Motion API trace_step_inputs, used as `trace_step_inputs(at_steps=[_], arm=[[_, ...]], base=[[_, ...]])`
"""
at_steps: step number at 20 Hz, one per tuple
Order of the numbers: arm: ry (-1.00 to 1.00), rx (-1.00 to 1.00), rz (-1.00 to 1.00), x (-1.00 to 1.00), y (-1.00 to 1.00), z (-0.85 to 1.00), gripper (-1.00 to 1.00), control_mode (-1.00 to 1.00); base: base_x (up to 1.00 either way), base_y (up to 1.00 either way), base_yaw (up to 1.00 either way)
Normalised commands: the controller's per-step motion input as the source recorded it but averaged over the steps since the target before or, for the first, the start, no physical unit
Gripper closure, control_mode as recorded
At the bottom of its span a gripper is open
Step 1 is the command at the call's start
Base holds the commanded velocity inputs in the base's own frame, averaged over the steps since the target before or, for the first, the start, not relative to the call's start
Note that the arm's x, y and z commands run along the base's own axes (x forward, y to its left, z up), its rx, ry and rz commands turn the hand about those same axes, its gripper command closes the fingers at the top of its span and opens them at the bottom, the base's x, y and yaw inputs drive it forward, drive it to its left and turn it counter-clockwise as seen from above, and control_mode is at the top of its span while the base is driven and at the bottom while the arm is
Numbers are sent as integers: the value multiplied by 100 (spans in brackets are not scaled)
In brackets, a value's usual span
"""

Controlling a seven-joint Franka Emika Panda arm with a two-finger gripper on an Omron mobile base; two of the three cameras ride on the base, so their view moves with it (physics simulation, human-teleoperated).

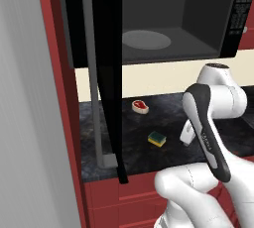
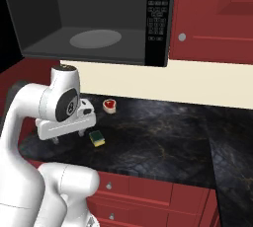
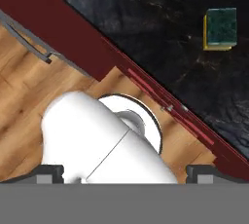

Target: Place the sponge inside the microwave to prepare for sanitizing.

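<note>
Yellow-and-green sponge [image 1: 157, 139] lying on the dark counter [image 2: 163, 137], below the open microwave [image 2: 99, 18].
Gripper [image 2: 69, 133] is hovering just beside the sponge, in front of the counter, its fingers spread wide and holding nothing; a red-and-white steak piece [image 1: 140, 106] is sitting further back, nearer the wall.

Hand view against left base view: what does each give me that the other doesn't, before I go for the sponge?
Hand view alone: the wooden floor, the red cabinet front's top edge seen from above, and the open fingers apart at the bottom.

Left base view alone: the microwave with its door swung open, the turntable, the long grey handle, and the steak-shaped piece.

Both: the sponge, green side up, lying free on the dark countertop, nothing touching it.
</note>
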Motion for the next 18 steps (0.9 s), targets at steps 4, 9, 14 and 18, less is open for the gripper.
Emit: trace_step_inputs(at_steps=[4,9,14,18], arm=[[3,-2,-41,57,-26,-37,-100,-100],[-11,-7,-26,48,0,-42,-100,-100],[-6,0,5,44,-4,-10,-100,-100],[-10,-1,11,47,0,-21,-100,-100]], base=[[0,0,0],[0,0,0],[0,0,0],[0,0,0]])
